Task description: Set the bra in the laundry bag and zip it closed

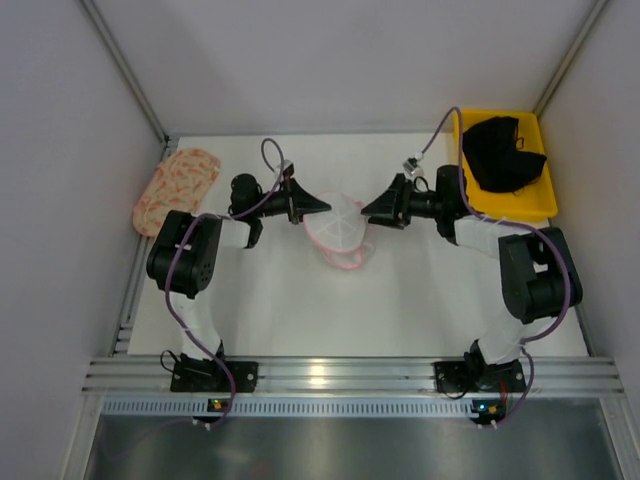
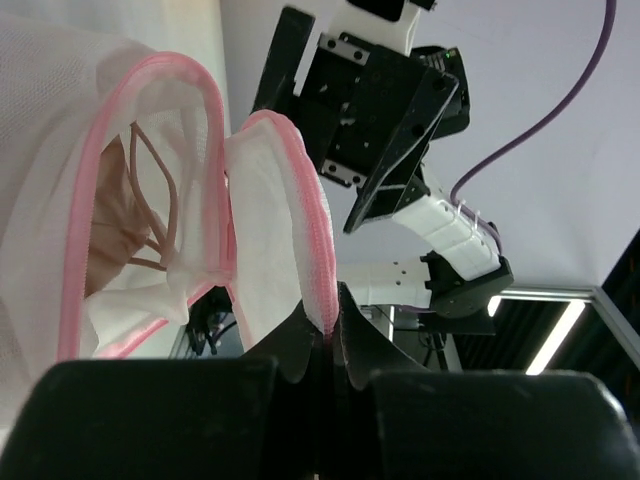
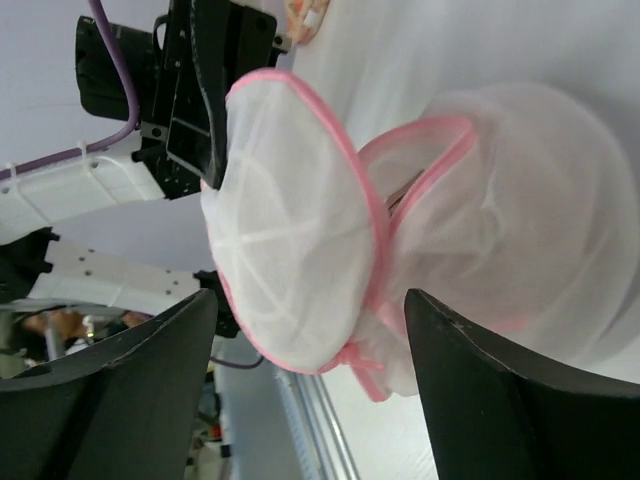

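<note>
The laundry bag (image 1: pixel 341 231) is a white mesh pouch with a pink zip rim, at mid-table between both grippers. Its round lid flap (image 3: pixel 290 240) stands open from the body (image 3: pixel 520 210). My left gripper (image 1: pixel 322 206) is shut on the pink zip rim (image 2: pixel 318 250) of the flap and holds it up. The bra (image 2: pixel 105 250) lies inside the bag, its thin tan straps (image 2: pixel 150 195) showing through the opening. My right gripper (image 1: pixel 368 212) is open and empty, just right of the bag; its jaws (image 3: pixel 308 300) stand wide either side of the flap's lower edge without touching it.
A yellow bin (image 1: pixel 540 205) with a black garment (image 1: pixel 505 150) stands at the back right. A peach patterned oval fabric piece (image 1: pixel 177 187) lies at the back left. Grey walls enclose the table, and a metal rail (image 1: pixel 350 375) runs along the near edge.
</note>
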You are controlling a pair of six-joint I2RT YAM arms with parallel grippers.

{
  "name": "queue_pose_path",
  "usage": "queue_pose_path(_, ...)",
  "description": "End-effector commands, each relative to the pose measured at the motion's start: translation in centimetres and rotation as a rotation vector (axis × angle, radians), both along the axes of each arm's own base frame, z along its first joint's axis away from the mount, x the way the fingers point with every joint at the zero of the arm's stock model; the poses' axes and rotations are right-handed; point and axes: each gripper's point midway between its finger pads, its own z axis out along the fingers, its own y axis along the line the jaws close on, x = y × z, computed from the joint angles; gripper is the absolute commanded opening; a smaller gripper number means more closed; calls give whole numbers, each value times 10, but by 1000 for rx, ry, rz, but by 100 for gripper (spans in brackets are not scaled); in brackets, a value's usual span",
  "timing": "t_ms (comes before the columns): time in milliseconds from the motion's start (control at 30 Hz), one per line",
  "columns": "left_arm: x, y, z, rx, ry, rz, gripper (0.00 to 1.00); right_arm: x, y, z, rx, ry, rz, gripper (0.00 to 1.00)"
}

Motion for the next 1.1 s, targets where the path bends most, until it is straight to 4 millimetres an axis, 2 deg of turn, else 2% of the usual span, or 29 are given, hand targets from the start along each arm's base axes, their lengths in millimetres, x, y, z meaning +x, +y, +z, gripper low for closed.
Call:
queue_pose_path(0,-13,9,13,-56,-56,-60,0,11,-23,19,-114,-173,15,77)
queue_pose_path(100,-15,11,15,-74,-58,-85,0,13,-29,7,-146,-166,48,80)
queue_pose_path(200,-11,11,13,-73,-54,-90,0,14,-25,-10,-128,-126,96,89)
queue_pose_path(233,-10,11,13,-73,-54,-92,0,16,-24,-7,-125,-137,95,90)
queue_pose_path(267,-9,11,12,-74,-51,-90,0,15,-21,-14,-112,-113,120,91)
queue_pose_path(400,-6,10,11,-77,-46,-93,0,10,-7,-12,-54,-89,165,86)
queue_pose_path(467,-5,10,13,-81,-51,-90,0,-1,0,-11,-43,-71,185,84)
queue_pose_path(533,-4,10,16,-88,-61,-84,0,-6,-1,-7,-53,-56,168,81)
queue_pose_path(600,-3,10,18,-91,-67,-82,0,-12,-9,-14,-104,-30,154,82)
queue_pose_path(700,-4,10,21,-94,-78,-75,0,4,-33,-3,-156,-86,55,87)
queue_pose_path(733,-4,10,23,-98,-82,-69,0,5,-44,-5,-187,-46,17,87)
queue_pose_path(767,-2,10,24,-103,-86,-58,0,15,-58,3,-200,-52,-21,87)
queue_pose_path(833,0,9,29,-112,-106,-49,0,16,-69,8,-224,-66,-27,85)
queue_pose_path(900,2,6,35,-124,-127,-42,0,5,-73,10,-242,-8,-5,80)
queue_pose_path(933,2,3,38,-131,-139,-45,0,-3,-71,15,-215,12,18,78)
queue_pose_path(1033,2,-4,42,-147,-151,-34,0,-23,-65,13,-158,97,33,75)
queue_pose_path(1067,1,-7,43,-153,-158,-36,0,-38,-58,10,-135,128,58,75)
